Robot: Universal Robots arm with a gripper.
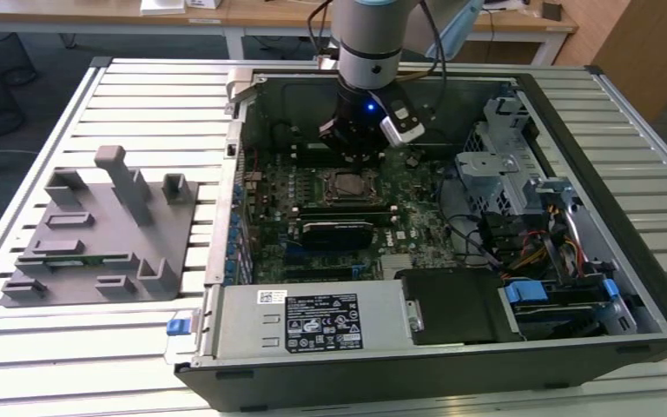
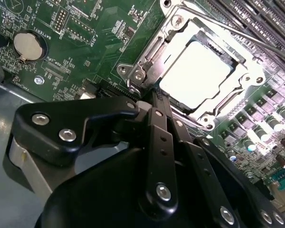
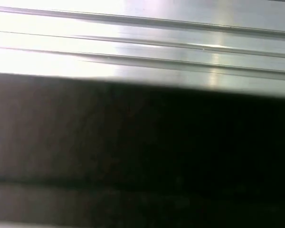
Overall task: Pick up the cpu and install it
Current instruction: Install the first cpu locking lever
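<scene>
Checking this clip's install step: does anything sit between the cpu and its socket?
Nothing visible does. In the second wrist view the cpu already lies inside the socket frame, and the gripper is just beside it, holding nothing.

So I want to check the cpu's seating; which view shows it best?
The second wrist view: the cpu lies flat in the socket, its bright top unobstructed. In the exterior view it is a small square below the gripper.

Beyond the black gripper (image 2: 152,102) fingertips, the silver-grey cpu (image 2: 195,72) sits in a silvery socket frame (image 2: 147,59) on the green motherboard (image 2: 85,42).
</scene>
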